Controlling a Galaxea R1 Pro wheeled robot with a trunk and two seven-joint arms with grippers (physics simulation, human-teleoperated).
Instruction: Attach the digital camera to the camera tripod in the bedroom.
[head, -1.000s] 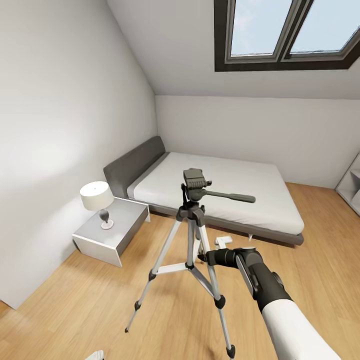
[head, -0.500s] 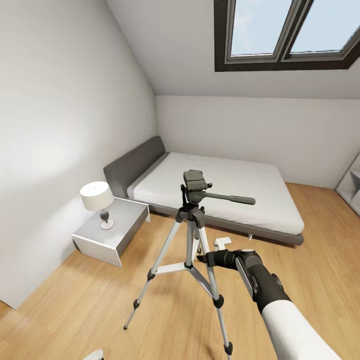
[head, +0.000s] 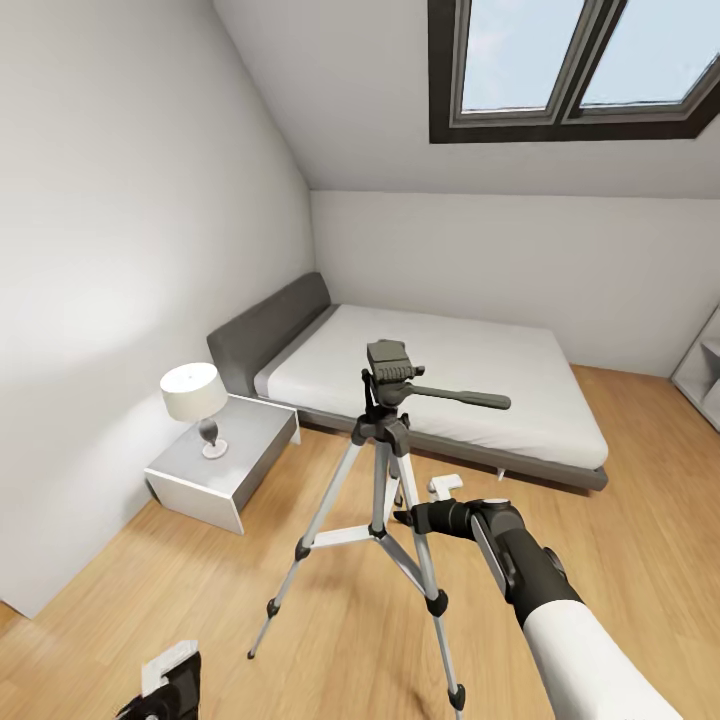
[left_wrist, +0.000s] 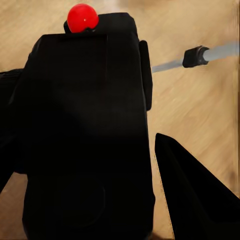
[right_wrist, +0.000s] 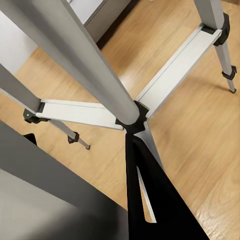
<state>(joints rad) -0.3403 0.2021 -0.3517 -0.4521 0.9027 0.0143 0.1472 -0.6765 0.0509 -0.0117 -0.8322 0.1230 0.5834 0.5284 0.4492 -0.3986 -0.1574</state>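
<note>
Between left gripper fingers: digital camera sitting clamped, red dot away from wrist, readying for mount. Right gripper closing on camera tripod leg, likely steadying; grip width unclear.

We see the digital camera cut off by the frame's lower edge, its bulk hiding our left gripper's closure, tripod leg hiding part of one of our right gripper's fingers

An attic bedroom in a home: grey-framed bed mid-frame, lamp on nightstand at left, skylight upper right, wood floor
</note>
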